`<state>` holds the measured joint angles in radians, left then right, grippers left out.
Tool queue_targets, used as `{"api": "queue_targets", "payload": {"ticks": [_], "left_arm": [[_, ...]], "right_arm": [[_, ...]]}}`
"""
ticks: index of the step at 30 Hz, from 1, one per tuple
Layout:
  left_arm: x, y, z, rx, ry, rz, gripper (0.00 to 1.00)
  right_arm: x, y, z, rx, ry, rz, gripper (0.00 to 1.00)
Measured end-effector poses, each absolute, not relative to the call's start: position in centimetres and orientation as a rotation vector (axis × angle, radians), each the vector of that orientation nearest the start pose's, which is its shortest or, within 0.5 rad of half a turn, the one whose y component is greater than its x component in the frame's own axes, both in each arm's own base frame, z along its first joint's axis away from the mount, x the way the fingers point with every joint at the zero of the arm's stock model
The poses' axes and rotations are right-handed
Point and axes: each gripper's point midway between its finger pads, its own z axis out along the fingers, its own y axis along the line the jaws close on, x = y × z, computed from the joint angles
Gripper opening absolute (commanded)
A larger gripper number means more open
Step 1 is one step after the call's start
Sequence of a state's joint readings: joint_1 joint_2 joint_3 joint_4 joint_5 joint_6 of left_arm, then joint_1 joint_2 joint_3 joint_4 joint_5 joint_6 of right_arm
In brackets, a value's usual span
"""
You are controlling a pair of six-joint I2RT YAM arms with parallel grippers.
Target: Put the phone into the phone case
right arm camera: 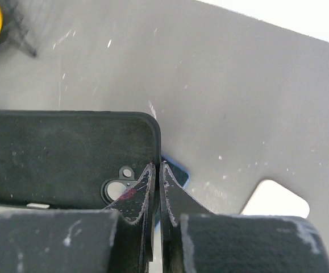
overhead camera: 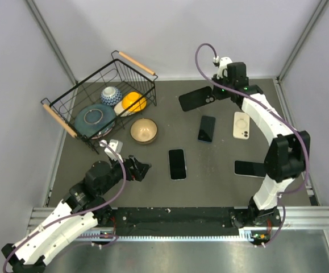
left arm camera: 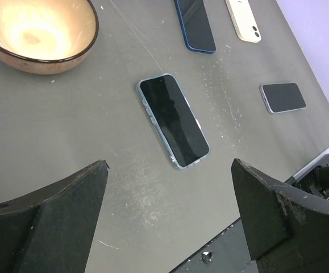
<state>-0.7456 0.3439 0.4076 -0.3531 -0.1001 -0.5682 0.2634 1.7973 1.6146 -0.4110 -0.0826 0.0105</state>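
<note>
Setting: a matte dark-grey table (overhead camera: 221,190), scuffed and flecked with white specks, boxed in by pale walls (overhead camera: 11,85).
Right gripper (right arm camera: 157,170): out at the far side, jaws pressed together, pinching the side wall of the black phone case (right arm camera: 67,151) right at its corner.
Case: rounded corners, a soft felt-like lining facing up, camera cut-out just beside the fingertips. It is lifted off the table.
Just on the near side of the case: a dark-blue phone (overhead camera: 207,128) lying flat, and beside that a cream phone (overhead camera: 241,125), back up, smooth and glossy.
Left gripper (left arm camera: 170,166): on the near side, jaws spread wide, gripping nothing and touching nothing.
Left fingers (left arm camera: 56,216): blocky, matte black wedges with scratched edges.
Nearest phone: the pale-rimmed phone (left arm camera: 173,120) lies flat, glossy black screen up, thin bluish rim, just ahead of the open jaws and well apart from the case.
Fourth phone (overhead camera: 248,168): dark face, light edge, flat by the right arm, partly hidden behind it.
Tan bowl (left arm camera: 36,34): round and shiny inside with a dark rim, on the table near the left gripper.
Wire basket (overhead camera: 153,85): black wire with wooden handles, far left, holding a teal plate (overhead camera: 95,118), a blue-and-white patterned bowl (overhead camera: 111,94) and a yellow-orange item (overhead camera: 133,102).
</note>
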Motion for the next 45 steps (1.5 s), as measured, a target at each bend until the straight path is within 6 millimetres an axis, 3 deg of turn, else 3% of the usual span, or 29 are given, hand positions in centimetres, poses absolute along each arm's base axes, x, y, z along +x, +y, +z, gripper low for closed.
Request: {"api": "queue_targets", "payload": {"ticks": [3,9,12,14,17,21,27,35,36,37,40,45], "left_arm": [[17.2,-16.8,17.4,0.103,1.934,-0.821,0.94],[16.8,-16.7,17.9,0.101,1.916,-0.841,0.95],[16.7,-16.5,18.4,0.096,1.892,-0.855,0.95],[16.6,-16.5,18.8,0.092,1.876,-0.865,0.94],[16.6,-16.4,18.9,0.089,1.869,-0.87,0.95],[16.4,-16.4,18.7,0.091,1.879,-0.87,0.95],[16.3,-16.4,18.5,0.086,1.892,-0.873,0.95],[16.3,-16.4,18.4,0.085,1.895,-0.872,0.95],[16.3,-16.4,18.4,0.085,1.895,-0.872,0.95],[16.3,-16.4,18.4,0.085,1.895,-0.872,0.95],[16.3,-16.4,18.4,0.085,1.896,-0.871,0.95],[16.3,-16.4,18.3,0.085,1.898,-0.871,0.97]], "right_arm": [[45.9,15.1,21.0,-0.503,2.1,0.278,0.0],[36.3,15.7,15.9,-1.003,2.011,0.349,0.0],[31.5,16.9,14.2,-1.24,1.897,0.396,0.0],[29.1,17.9,13.5,-1.377,1.809,0.421,0.0],[27.1,19.7,12.6,-1.54,1.711,0.448,0.0],[25.4,21.5,10.2,-1.713,1.657,0.49,0.0],[23.1,21.3,5.1,-1.929,1.732,0.502,0.0],[23.2,20.3,4.1,-1.992,1.754,0.421,0.05],[23.3,20.1,4.0,-1.998,1.757,0.406,0.07],[23.4,20.0,3.9,-2.002,1.761,0.395,0.17],[23.7,19.5,3.4,-2.02,1.776,0.362,0.31],[24.3,19.8,3.9,-2.003,1.786,0.35,0.48]]}}
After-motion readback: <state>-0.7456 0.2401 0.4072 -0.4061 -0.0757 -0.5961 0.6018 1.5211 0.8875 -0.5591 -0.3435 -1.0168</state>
